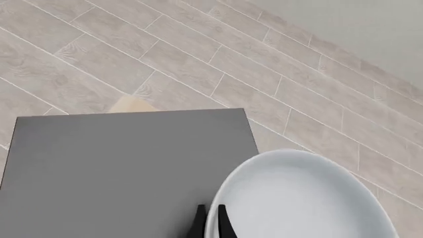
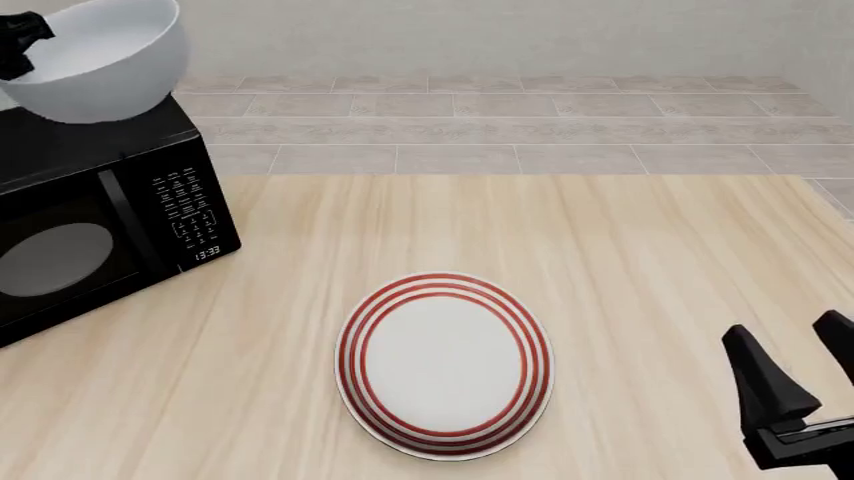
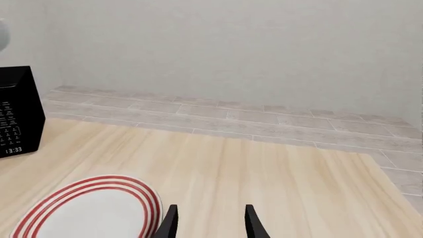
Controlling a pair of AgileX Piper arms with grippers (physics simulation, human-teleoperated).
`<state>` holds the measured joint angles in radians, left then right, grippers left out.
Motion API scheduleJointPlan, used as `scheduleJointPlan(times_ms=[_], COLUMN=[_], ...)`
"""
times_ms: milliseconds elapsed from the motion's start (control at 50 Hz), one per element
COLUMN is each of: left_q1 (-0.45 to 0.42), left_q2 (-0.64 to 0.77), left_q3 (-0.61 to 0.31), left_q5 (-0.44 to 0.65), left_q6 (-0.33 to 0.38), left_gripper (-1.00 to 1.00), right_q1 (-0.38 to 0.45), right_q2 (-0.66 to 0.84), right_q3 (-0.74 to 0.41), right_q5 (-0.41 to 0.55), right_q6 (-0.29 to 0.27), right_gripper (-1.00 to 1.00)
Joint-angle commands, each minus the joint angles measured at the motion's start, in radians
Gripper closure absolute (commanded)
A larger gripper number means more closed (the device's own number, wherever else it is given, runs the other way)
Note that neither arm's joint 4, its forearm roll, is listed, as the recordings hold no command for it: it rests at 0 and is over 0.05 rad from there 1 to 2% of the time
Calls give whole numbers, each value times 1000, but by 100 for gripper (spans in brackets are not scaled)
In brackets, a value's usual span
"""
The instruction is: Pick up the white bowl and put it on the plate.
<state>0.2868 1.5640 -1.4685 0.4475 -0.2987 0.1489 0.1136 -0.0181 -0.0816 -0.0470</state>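
Observation:
The white bowl [image 2: 100,55] is at the far left, tilted, over the top of the black microwave [image 2: 94,230]. My left gripper [image 2: 27,42] is shut on the bowl's rim. In the left wrist view its fingers [image 1: 223,224] pinch the rim of the bowl [image 1: 304,198], one inside and one outside. The red-ringed plate [image 2: 445,365] lies flat on the wooden table [image 2: 641,260], near the front middle, with nothing on it. My right gripper [image 2: 797,358] is open and empty at the front right, to the right of the plate. The plate [image 3: 92,210] also shows in the right wrist view, beside the gripper [image 3: 210,223].
The microwave stands at the table's left side, door facing front, and its grey top [image 1: 126,168] lies under the bowl. Its keypad side [image 3: 17,111] shows in the right wrist view. Tiled floor [image 2: 534,130] and a pale wall lie beyond the table's far edge.

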Motion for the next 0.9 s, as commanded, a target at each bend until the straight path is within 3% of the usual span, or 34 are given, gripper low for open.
scheduleJointPlan(times_ms=[20, 100, 160, 200, 280, 340, 380, 400, 580, 900], left_q1=[-103, -131, -173, -196, -233, -250, -276, -287, -384, -565], left_q2=[-134, -177, -248, -261, -309, -324, -337, -351, -380, -423], left_q3=[65, 108, 206, 166, 248, 231, 256, 311, 349, 528], left_q5=[6, -8, -55, -9, -53, -22, -31, -70, -67, -167], left_q6=[16, 51, 78, 83, 116, 120, 127, 134, 148, 167], left_gripper=[100, 100, 100, 100, 100, 100, 100, 100, 100, 100], right_q1=[-2, -1, -14, -4, -5, -6, -6, -6, -11, -16], right_q2=[-2, -1, 27, 24, 14, 13, 15, 14, -15, -39], right_q3=[2, 1, 12, 9, 5, 8, 12, 13, 15, 14], right_q5=[2, 1, -32, -26, -18, -20, -26, -26, -1, 19], right_q6=[-2, -2, -25, -12, -9, -14, -9, -9, -7, -5], right_gripper=[-100, -100, -100, -100, -100, -100, -100, -100, -100, -100])
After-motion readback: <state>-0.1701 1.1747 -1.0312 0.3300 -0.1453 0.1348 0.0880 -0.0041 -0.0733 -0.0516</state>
